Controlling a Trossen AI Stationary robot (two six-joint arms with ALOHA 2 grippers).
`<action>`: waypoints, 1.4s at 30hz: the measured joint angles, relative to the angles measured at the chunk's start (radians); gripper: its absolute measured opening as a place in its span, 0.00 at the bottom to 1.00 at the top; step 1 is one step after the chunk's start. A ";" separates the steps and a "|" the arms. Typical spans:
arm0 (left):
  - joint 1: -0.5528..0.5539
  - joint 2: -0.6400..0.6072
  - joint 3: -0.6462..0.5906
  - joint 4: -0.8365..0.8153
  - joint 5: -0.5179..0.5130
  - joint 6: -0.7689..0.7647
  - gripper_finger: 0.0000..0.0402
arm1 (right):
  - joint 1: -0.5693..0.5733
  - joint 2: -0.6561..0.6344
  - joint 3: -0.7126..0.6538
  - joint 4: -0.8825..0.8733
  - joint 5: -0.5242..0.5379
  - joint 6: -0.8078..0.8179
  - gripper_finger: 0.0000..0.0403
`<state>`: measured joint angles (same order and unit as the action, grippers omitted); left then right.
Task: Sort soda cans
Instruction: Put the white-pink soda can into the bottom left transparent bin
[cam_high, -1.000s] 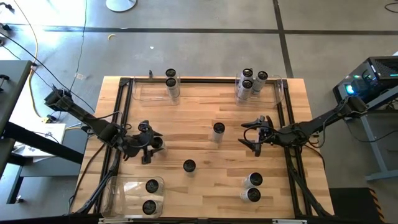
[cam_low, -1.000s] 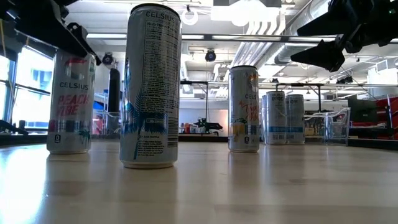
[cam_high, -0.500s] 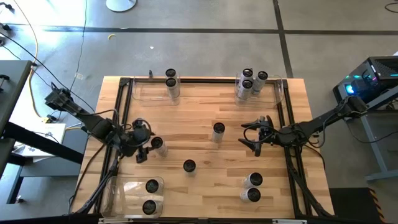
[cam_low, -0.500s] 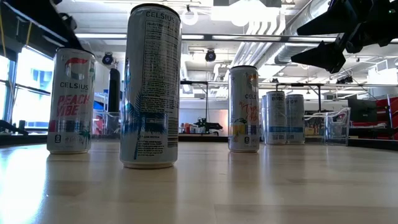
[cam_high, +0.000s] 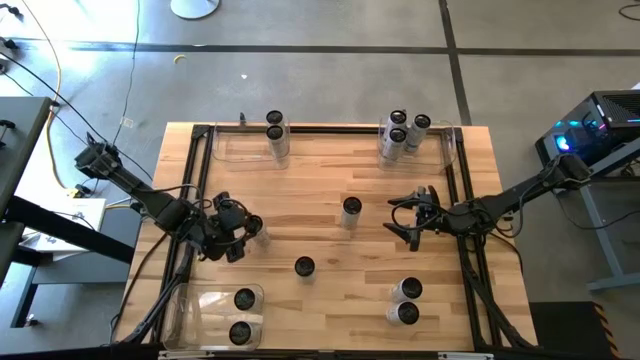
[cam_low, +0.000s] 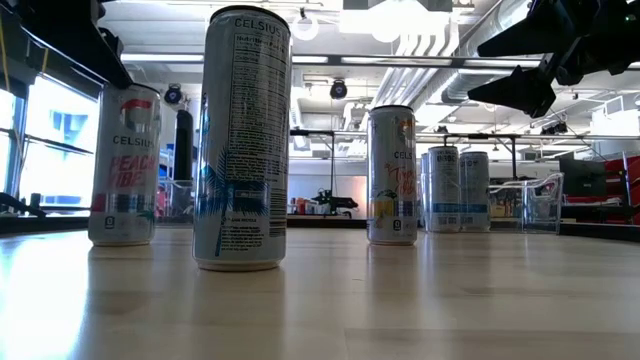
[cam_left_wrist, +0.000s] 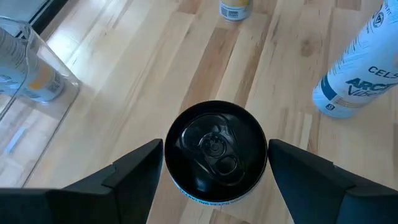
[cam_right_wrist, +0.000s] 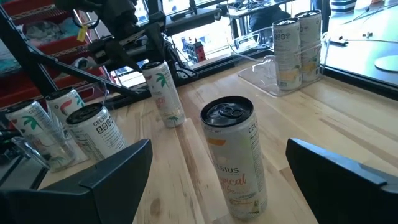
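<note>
Wooden tabletop (cam_high: 330, 250) carried clear bins (cam_high: 235, 148) at corners. Soda cans (cam_high: 351, 207) all stood upright, long axis vertical, dark tops up: some loose mid-table, others in bins. Left hand (cam_left_wrist: 214, 180) was spread around one upright can (cam_left_wrist: 215, 152), fingers (cam_left_wrist: 134, 171) either side, contact unclear. Right hand (cam_high: 409, 233) hovered spread, empty, just beside the middle can (cam_right_wrist: 236, 155).

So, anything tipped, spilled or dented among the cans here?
Nothing stands out. Every soda can in view stands upright, in the bins or on the wood. The left gripper straddles one can; the right gripper faces another.
</note>
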<state>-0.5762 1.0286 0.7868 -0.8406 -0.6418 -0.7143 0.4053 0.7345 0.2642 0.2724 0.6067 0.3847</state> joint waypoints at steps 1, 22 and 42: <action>0.000 0.000 0.000 -0.001 0.000 -0.006 0.71 | 0.000 0.000 0.000 0.000 0.000 0.000 0.91; 0.017 0.047 -0.037 0.085 -0.021 0.000 0.70 | 0.000 0.000 0.000 -0.008 0.000 -0.001 0.91; 0.022 -0.002 0.107 0.084 -0.091 0.175 0.59 | 0.000 0.000 0.000 -0.023 0.000 0.009 0.91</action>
<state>-0.5543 1.0264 0.8941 -0.7568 -0.7332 -0.5393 0.4057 0.7349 0.2638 0.2493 0.6064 0.3940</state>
